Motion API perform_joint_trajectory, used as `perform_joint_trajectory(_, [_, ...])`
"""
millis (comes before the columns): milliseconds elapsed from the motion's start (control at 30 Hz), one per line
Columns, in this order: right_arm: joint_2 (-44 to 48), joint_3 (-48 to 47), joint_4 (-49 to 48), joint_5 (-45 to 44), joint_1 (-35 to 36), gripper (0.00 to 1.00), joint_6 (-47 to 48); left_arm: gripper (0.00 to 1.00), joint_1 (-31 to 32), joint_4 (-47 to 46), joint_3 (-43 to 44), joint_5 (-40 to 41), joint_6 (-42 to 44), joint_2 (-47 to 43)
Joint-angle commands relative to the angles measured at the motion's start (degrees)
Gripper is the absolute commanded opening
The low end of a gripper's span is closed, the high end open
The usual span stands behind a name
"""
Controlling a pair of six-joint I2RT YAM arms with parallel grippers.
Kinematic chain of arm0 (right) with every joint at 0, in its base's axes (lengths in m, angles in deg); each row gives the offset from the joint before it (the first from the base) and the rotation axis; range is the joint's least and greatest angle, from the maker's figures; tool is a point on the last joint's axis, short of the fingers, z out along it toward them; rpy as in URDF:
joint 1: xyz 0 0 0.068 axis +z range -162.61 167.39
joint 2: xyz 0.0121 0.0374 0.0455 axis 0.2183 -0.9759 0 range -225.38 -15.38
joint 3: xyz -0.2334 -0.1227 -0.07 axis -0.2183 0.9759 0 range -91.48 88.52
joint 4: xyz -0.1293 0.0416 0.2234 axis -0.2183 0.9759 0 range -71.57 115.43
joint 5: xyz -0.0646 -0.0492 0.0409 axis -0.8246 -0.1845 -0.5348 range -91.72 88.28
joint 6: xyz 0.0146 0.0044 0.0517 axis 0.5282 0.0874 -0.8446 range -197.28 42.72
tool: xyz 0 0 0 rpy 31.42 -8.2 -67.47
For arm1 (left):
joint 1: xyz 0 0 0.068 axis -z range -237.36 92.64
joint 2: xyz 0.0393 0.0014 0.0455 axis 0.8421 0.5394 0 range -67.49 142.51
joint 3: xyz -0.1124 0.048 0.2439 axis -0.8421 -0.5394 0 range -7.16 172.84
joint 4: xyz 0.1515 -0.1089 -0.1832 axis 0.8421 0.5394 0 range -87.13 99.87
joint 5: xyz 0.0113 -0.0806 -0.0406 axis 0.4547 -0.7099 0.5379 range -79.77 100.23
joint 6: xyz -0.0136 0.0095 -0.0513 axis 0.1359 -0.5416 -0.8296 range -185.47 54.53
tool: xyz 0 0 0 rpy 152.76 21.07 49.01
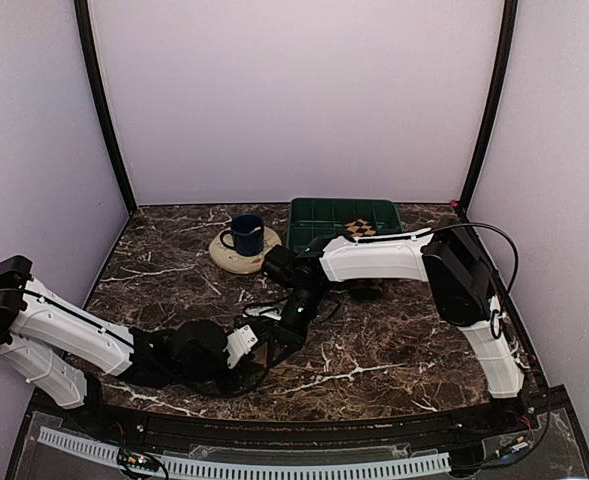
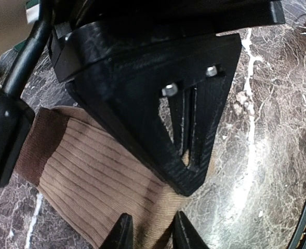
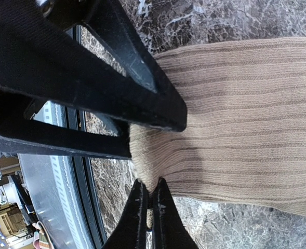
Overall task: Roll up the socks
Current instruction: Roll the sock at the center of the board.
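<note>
The tan-beige sock point(image 2: 85, 176) lies flat on the marble, its darker brown cuff at the left of the left wrist view. It also shows in the right wrist view point(image 3: 246, 114). My left gripper point(image 2: 153, 233) has its fingers closing on the sock, with fabric between them. My right gripper point(image 3: 148, 199) is pinched on the sock's edge beside it, and its black finger point(image 2: 158, 104) fills the left wrist view. Both grippers meet at mid-table point(image 1: 279, 335). The argyle sock point(image 1: 360, 228) sits as a small bundle in the green tray point(image 1: 314, 208).
A blue mug point(image 1: 246, 234) stands on a cream plate point(image 1: 229, 258) at the back, left of the tray. The right arm's forearm point(image 1: 374, 258) spans the table in front of the tray. Black cables trail near the grippers. The table's front rail is close.
</note>
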State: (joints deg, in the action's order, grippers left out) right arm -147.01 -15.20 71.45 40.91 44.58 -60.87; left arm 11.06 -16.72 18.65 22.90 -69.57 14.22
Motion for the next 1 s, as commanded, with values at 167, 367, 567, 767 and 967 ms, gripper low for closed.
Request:
perform_joint_trajectory(167, [-1.0, -1.0, 0.9, 0.9, -0.8, 0.02, 0.6, 0.2, 0.2, 1.3, 0.9, 1.0, -0.1, -0.1])
perform_joint_trajectory(367, [-1.1, -1.3, 0.9, 0.7, -1.1, 0.02, 0.4, 0.05, 0.2, 1.8, 1.4, -0.2, -0.9, 0.7])
perform_joint_trajectory(567, [-1.1, -0.6, 0.0, 0.4, -1.5, 0.1, -0.6, 0.0, 0.2, 3.8, 2.5, -1.6, -1.8, 1.0])
perform_joint_trajectory(767, [0.4, 3.1, -4.2, 1.3, -1.8, 0.31, -3.0, 0.0, 0.2, 6.9, 4.1, -3.3, -3.4, 2.5])
perform_joint_trajectory(967, [4.0, 9.2, -11.7, 1.3, -2.7, 0.35, -7.4, 0.0, 0.1, 8.8, 5.1, -3.6, -5.9, 3.6])
